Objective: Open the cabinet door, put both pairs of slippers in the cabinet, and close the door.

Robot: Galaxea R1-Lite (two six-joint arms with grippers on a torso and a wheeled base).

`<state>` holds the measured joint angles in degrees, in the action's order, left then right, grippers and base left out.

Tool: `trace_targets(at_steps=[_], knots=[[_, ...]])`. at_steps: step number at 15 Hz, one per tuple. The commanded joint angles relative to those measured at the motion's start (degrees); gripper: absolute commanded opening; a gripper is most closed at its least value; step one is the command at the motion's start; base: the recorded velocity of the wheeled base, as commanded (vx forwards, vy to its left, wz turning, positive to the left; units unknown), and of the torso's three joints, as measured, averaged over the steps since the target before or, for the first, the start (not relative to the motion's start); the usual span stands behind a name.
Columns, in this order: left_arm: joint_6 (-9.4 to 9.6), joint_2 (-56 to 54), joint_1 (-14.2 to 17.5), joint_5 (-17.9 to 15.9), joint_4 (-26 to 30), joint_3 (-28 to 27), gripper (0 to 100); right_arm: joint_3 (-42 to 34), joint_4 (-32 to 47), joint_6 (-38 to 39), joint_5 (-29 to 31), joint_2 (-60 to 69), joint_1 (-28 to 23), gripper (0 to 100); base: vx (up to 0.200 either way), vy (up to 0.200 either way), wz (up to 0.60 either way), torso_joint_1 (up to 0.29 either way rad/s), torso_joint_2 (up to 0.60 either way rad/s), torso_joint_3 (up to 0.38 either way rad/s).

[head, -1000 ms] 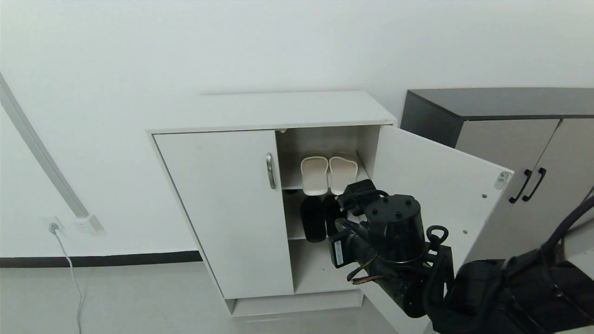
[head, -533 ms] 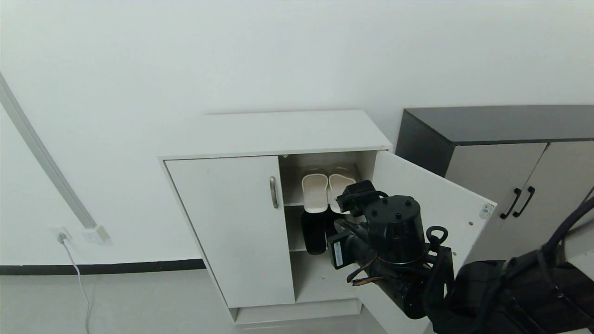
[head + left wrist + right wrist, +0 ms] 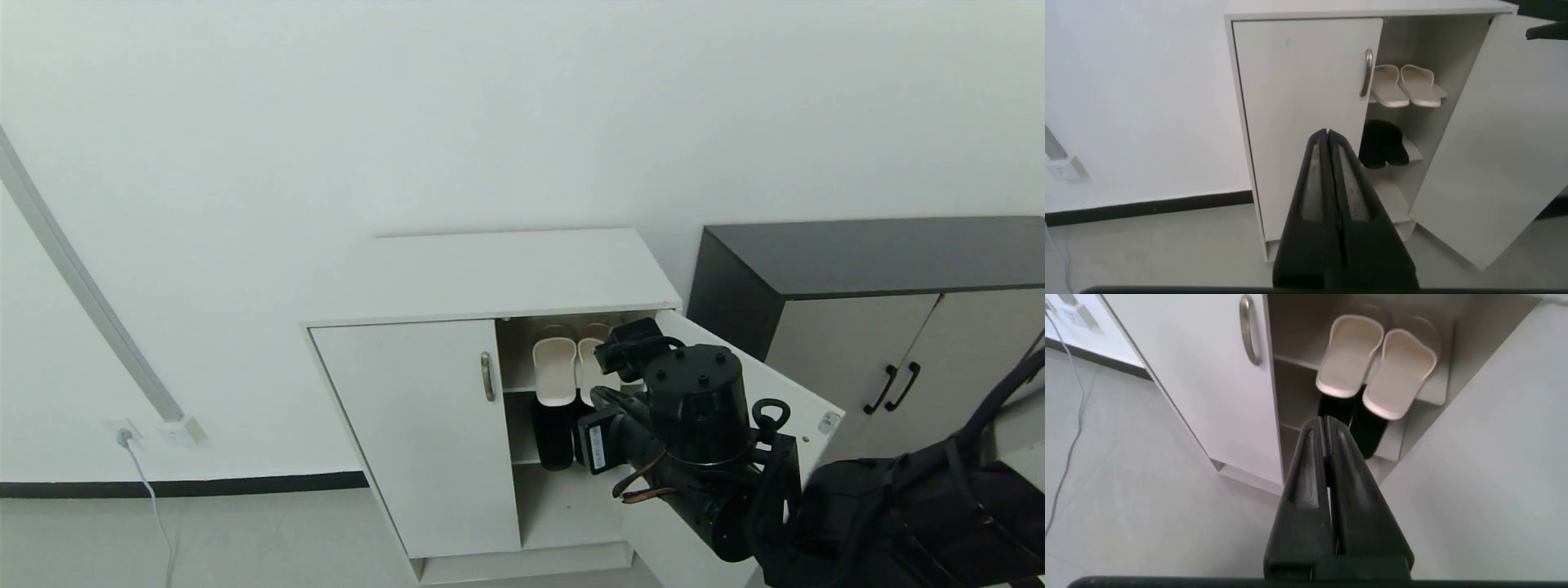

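Head cam shifted, so white two-door cabinet (image 3: 506, 269) sits lower in view. Inside it: cream slipper pair (image 3: 571, 367) on top shelf, black slipper pair (image 3: 555, 437) one shelf below; its rt door (image 3: 1503, 139) stands open. Left claw (image 3: 1327, 135) & right claw (image 3: 1327, 420) both pressed together, empty, in front of cabinet. Risk: slipper ends look to overhang the shelves, so door may catch them on closing.

Grey, black-topped sideboard (image 3: 849, 343) at right; at left, plugged socket (image 3: 122, 430), slanted conduit (image 3: 82, 282), black skirting strip (image 3: 180, 484).

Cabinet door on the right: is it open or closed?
Open. The door stands swung outward, and the white slippers and black slippers show inside.
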<state>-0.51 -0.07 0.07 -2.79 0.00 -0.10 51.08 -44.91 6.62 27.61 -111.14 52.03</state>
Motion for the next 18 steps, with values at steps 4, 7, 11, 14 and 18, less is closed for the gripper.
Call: trace_targets(at_steps=[4,7,11,14,18], knots=[[-0.02,0.07,0.01,-0.02,-0.09,0.01,0,-0.54,-0.88,-0.12,-0.28,0.14,-0.09,0,0.0,0.0,0.0,0.267,-0.6,-0.338],[-0.02,0.07,0.01,-0.02,0.0,0.01,0,-0.63,-0.88,-0.91,-0.37,-0.04,-0.96,0,0.0,0.0,0.0,0.206,-0.45,-0.245],[0.07,0.07,0.01,-0.2,0.0,0.01,0,-0.72,-0.88,-1.17,-0.37,-0.13,-1.05,0,0.0,0.0,0.0,0.013,-0.02,-0.013],[-0.02,0.07,0.01,-0.2,0.0,0.01,0,-0.81,-0.88,-1.17,-1.07,-0.13,-1.58,0,0.0,0.0,0.0,0.0,0.0,0.0],[-0.02,0.07,0.01,-0.2,0.0,0.01,0,-1.07,-0.88,-1.26,-1.16,0.05,-1.93,0,0.0,0.0,-0.15,0.001,0.0,0.001]])
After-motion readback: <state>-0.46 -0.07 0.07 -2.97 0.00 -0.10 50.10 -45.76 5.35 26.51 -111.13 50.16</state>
